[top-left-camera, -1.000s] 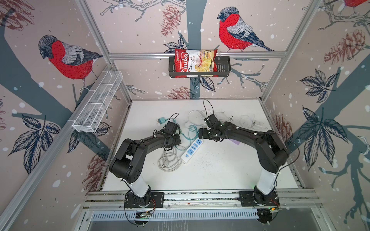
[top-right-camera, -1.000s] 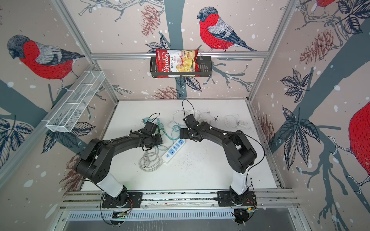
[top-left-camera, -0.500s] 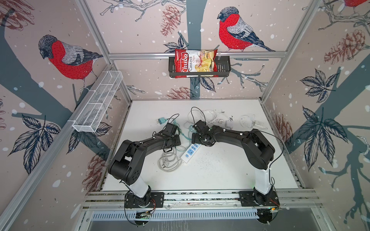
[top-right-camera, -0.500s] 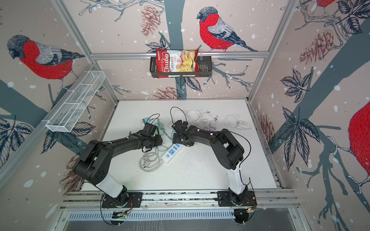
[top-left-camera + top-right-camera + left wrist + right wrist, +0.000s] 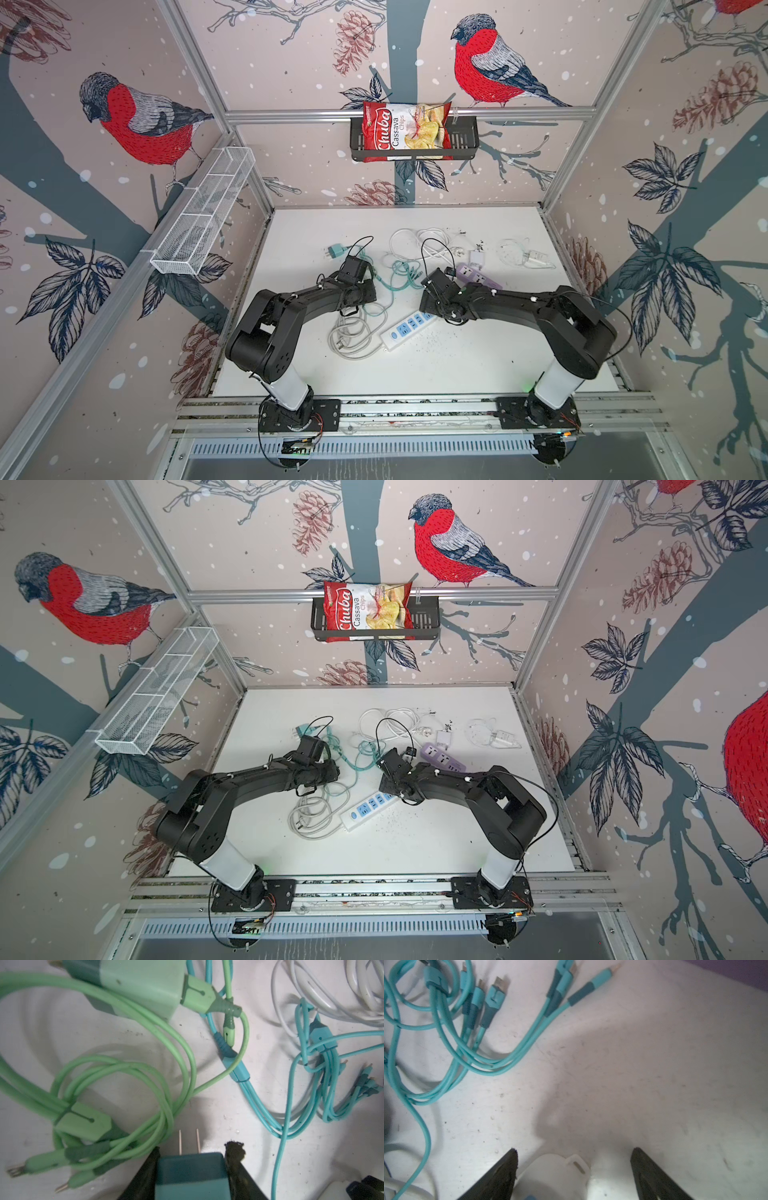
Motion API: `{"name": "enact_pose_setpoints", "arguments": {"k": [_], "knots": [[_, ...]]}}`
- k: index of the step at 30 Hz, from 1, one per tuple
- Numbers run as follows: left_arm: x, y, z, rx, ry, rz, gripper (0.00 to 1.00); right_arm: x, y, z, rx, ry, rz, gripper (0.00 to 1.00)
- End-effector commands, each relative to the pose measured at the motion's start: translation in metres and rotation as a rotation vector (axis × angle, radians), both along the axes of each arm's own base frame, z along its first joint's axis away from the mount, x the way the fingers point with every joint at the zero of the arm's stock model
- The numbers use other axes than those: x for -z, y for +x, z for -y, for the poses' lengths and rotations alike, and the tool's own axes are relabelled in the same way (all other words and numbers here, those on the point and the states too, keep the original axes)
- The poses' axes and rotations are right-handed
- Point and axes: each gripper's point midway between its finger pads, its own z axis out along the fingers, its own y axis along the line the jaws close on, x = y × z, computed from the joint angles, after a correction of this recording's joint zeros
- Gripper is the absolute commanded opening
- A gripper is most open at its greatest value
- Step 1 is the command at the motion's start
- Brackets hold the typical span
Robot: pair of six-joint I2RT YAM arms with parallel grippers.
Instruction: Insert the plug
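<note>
In the left wrist view, a teal plug (image 5: pixel 191 1172) with two metal prongs (image 5: pixel 188 1141) sits between my left gripper's (image 5: pixel 192 1151) black fingers, which press on both of its sides. My right gripper (image 5: pixel 574 1153) is open, and its fingers (image 5: pixel 506 1165) stand astride the rounded end of the white power strip (image 5: pixel 550 1174). In both top views the strip (image 5: pixel 409 328) (image 5: pixel 368 808) lies slanted mid-table. The left gripper (image 5: pixel 370 291) is just left of it and the right gripper (image 5: pixel 430 309) is over its far end. The wrists hide both sets of fingertips there.
A green charger (image 5: pixel 141 982) with looped green cable and a teal cable bundle (image 5: pixel 324 1059) lie just ahead of the plug. White cables (image 5: pixel 419 245), a white adapter (image 5: pixel 477 259) and a purple power strip (image 5: pixel 478 276) lie behind the right arm. A grey cord coil (image 5: pixel 353 332) lies near the strip.
My right arm has moved back and slightly right, down onto the white strip's far end. The left arm has stayed almost where it was.
</note>
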Motion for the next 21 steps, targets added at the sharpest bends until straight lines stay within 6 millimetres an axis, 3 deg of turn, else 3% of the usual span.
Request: {"name": "enact_pose_setpoints", "arguments": {"k": [1, 5, 12, 15, 21], "knots": [[0.007, -0.010, 0.003, 0.027, -0.007, -0.041, 0.47, 0.026, -0.051, 0.039, 0.060, -0.096, -0.202, 0.86], [0.007, -0.011, 0.008, 0.039, -0.011, -0.039, 0.46, 0.021, -0.061, 0.046, 0.056, -0.089, -0.203, 0.86], [0.007, -0.013, 0.017, 0.054, -0.025, -0.034, 0.43, -0.025, -0.033, 0.000, -0.013, 0.019, -0.074, 0.94], [0.007, -0.014, 0.024, 0.073, -0.039, -0.029, 0.43, -0.024, -0.035, -0.016, -0.055, 0.009, -0.073, 0.96], [0.009, -0.017, 0.036, 0.106, -0.049, -0.026, 0.37, -0.022, -0.046, -0.023, -0.067, -0.016, -0.053, 0.99]]}}
